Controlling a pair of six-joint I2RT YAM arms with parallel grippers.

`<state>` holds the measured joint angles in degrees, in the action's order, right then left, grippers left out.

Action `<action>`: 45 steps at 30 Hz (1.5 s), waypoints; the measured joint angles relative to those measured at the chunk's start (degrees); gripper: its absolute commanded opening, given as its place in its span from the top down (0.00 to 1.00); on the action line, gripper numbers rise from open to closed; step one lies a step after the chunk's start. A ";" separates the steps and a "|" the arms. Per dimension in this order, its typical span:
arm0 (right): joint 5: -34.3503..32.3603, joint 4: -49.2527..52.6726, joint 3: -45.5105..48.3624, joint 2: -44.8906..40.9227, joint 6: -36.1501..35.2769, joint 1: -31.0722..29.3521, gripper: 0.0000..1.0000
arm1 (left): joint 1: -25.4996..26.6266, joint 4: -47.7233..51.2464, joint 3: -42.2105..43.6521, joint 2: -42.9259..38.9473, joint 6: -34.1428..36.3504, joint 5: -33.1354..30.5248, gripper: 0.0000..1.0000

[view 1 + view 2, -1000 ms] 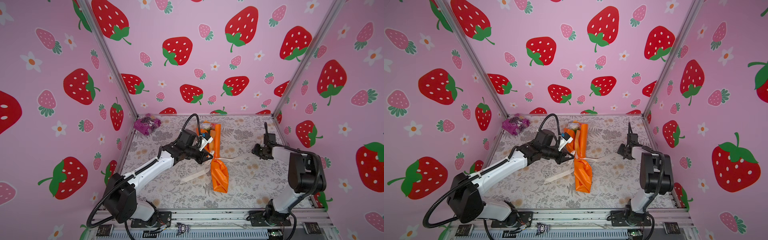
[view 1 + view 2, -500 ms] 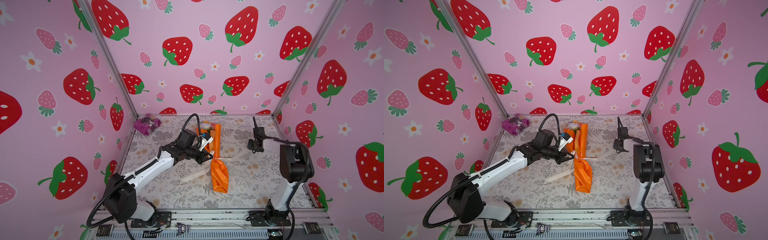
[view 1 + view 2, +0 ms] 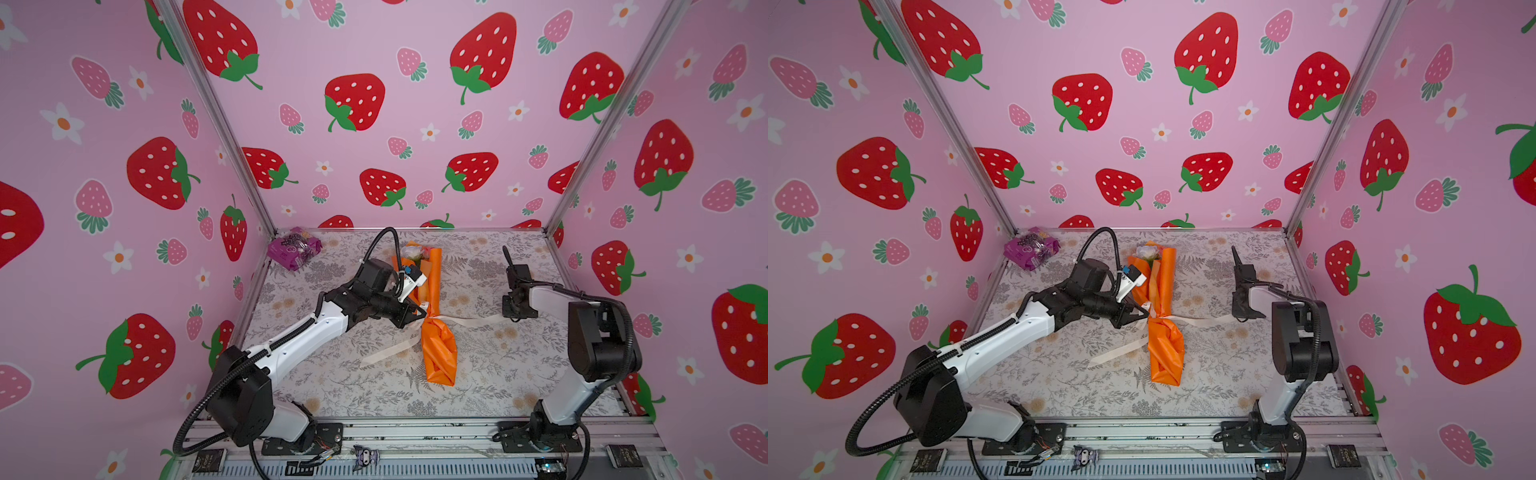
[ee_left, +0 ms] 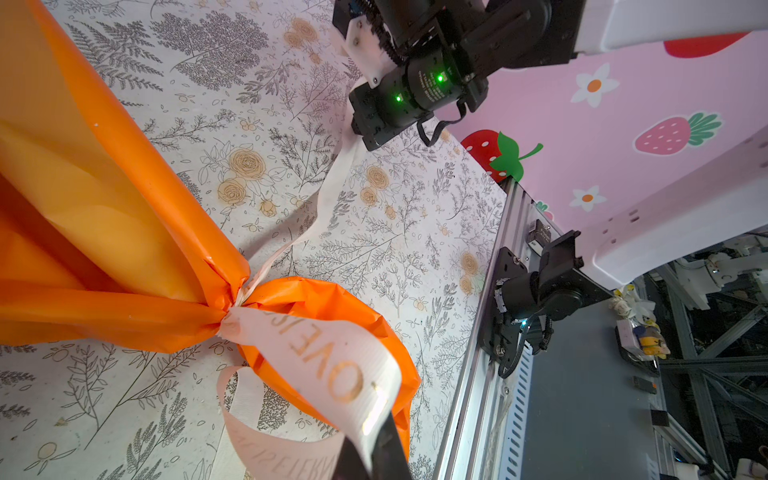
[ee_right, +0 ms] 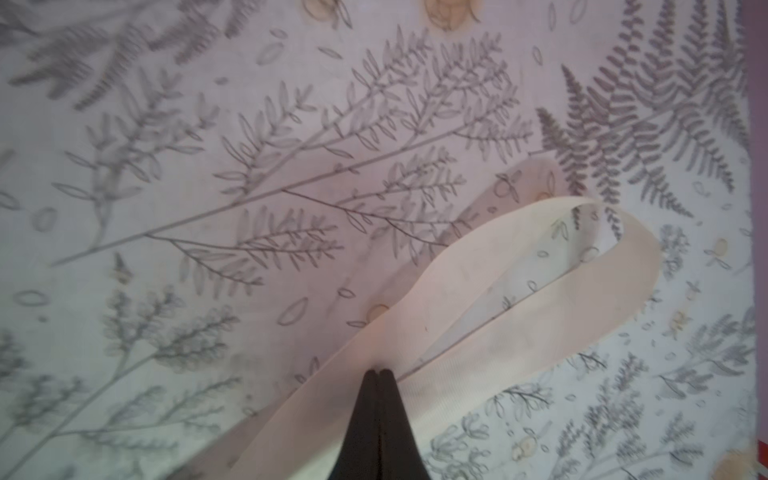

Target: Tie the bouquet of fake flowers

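The bouquet of fake flowers (image 3: 436,349) (image 3: 1165,353) lies lengthwise mid-table, rolled in orange paper (image 4: 104,208), with white and pink blooms (image 3: 411,251) at its far end. A cream ribbon (image 3: 469,320) (image 4: 316,353) cinches the paper at its waist. My left gripper (image 3: 419,315) (image 4: 370,440) sits at the knot's left side, shut on the ribbon's lettered end. My right gripper (image 3: 513,318) (image 5: 378,372) is low on the table to the bouquet's right, shut on the ribbon's other end (image 5: 498,291), which loops beyond the tips. A loose ribbon tail (image 3: 386,351) trails toward the front left.
A crinkly purple packet (image 3: 294,248) (image 3: 1030,248) lies in the back left corner. The floral table cover (image 3: 498,374) is hemmed in by pink strawberry walls on three sides and an aluminium rail (image 3: 415,432) along the front.
My right gripper has dropped onto the ribbon's right end and shut on it. The left arm and the bouquet have stayed put.
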<state>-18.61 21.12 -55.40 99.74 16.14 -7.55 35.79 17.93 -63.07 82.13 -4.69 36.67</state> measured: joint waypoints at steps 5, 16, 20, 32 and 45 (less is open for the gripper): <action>2.75 1.29 0.00 -1.64 0.85 4.46 0.65 | 0.00 0.00 0.00 0.00 0.39 0.00 1.00; 9.16 0.00 -3.41 -0.48 9.70 6.49 0.49 | 0.00 -0.04 0.00 0.00 0.35 0.04 1.00; 9.20 -0.09 -2.84 0.13 12.74 6.49 0.49 | 0.00 -0.04 0.00 0.00 0.35 0.13 1.00; 9.31 -2.34 0.26 -0.46 15.98 6.23 0.57 | 0.00 -0.02 0.00 0.00 0.42 0.44 1.00; 13.27 -7.78 2.51 -3.17 14.73 6.14 1.00 | 0.00 0.00 0.00 0.00 0.39 0.44 1.00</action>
<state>-5.34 13.34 -52.88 96.57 30.87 -1.41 35.79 17.93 -63.07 82.13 -4.29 37.10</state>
